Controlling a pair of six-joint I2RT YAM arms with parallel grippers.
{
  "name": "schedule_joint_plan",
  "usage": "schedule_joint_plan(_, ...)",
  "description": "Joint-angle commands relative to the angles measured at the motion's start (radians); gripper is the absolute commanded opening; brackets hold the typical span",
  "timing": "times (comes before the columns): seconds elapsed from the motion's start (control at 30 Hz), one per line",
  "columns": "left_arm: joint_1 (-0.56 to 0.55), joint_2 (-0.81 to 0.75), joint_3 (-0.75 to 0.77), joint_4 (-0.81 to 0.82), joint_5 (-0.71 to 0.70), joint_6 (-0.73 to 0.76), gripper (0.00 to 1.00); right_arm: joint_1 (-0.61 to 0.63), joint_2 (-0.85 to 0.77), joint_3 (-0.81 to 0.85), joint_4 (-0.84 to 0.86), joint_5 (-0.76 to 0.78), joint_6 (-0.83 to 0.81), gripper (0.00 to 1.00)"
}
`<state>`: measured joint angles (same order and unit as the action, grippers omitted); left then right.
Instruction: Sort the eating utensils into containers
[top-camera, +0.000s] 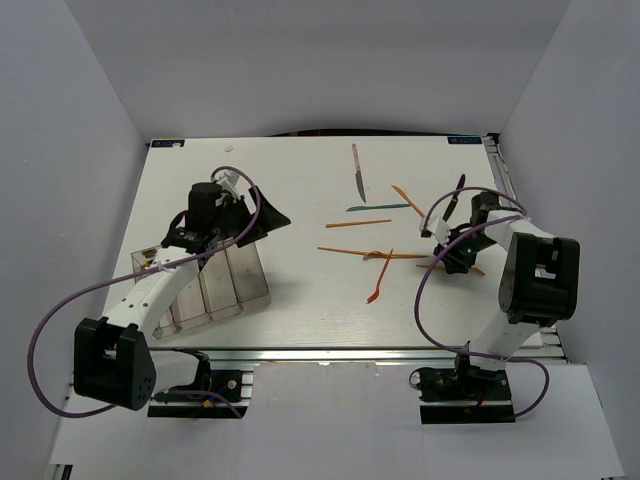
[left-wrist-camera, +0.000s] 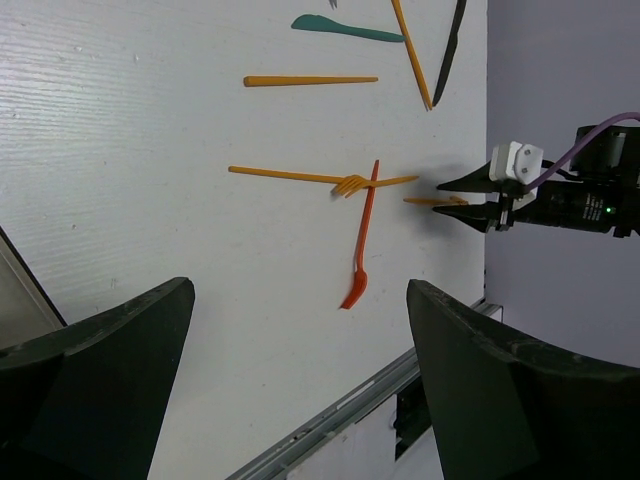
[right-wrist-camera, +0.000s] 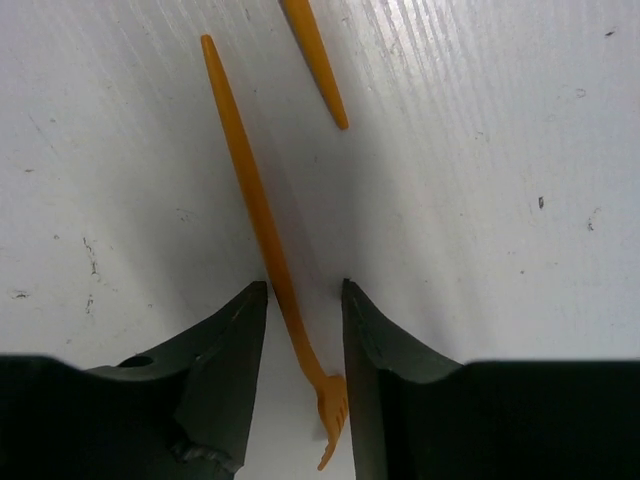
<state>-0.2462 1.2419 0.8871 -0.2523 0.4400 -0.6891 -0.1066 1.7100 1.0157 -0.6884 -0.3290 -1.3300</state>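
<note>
An orange plastic fork (right-wrist-camera: 262, 215) lies flat on the white table, and my right gripper (right-wrist-camera: 300, 300) straddles it, narrowly open, one finger on each side. From above, that gripper (top-camera: 447, 256) is at the right of the scattered utensils. These are a dark-bladed knife (top-camera: 357, 175), a teal piece (top-camera: 378, 208), orange sticks (top-camera: 358, 223), a second orange fork (top-camera: 395, 256) and a red-orange spoon (top-camera: 380, 278). My left gripper (top-camera: 250, 207) hangs wide open and empty above the table beside the clear bins (top-camera: 215, 285). Its fingers (left-wrist-camera: 480, 370) frame the table.
A black knife (top-camera: 457, 190) and an orange stick (top-camera: 405, 200) lie behind my right gripper. A short orange stick end (right-wrist-camera: 318, 65) lies just ahead of the fork. The table's metal front edge (top-camera: 350, 352) runs near the arm bases. White walls close in both sides.
</note>
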Motion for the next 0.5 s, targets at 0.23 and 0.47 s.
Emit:
schedule_joint_plan(0.23,-0.016,-0.079,0.033,0.018,0.008,-0.058,0.98,0.015,-0.018,-0.088,0.026,0.004,-0.092,0.03)
schedule_joint_plan(0.47,-0.025,-0.120,0.023,0.027,-0.001,-0.079,0.97,0.013,-0.084,0.027,-0.262,-0.126,-0.236,0.00)
